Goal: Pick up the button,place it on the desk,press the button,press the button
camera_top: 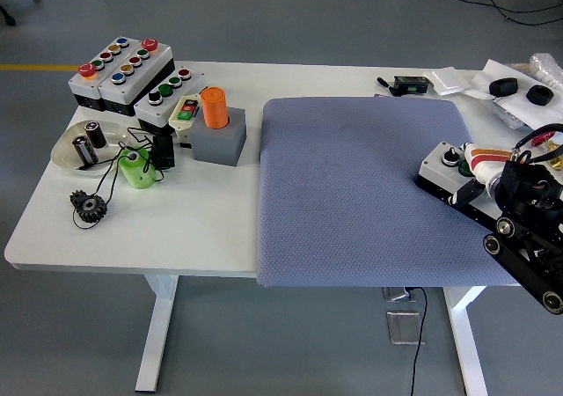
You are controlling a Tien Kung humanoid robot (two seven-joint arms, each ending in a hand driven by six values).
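Note:
The button box [446, 169], white-topped with a black base and a black and a green button, is over the right edge of the blue-grey mat [352, 194]. My right hand [482, 174] comes in from the right and is shut on it, white-and-red fingers [486, 157] over its top and a black finger at its front side. The hand hides the box's right half. I cannot tell if the box rests on the mat or hangs just above it. My left hand is out of view.
Several other button boxes [119, 66] stand at the back left, by an orange cylinder in a grey block [215, 123]. A plate with batteries [70, 150], a green roll [135, 167] and a black gear [89, 206] lie left. Black parts [504, 86] lie at the back right.

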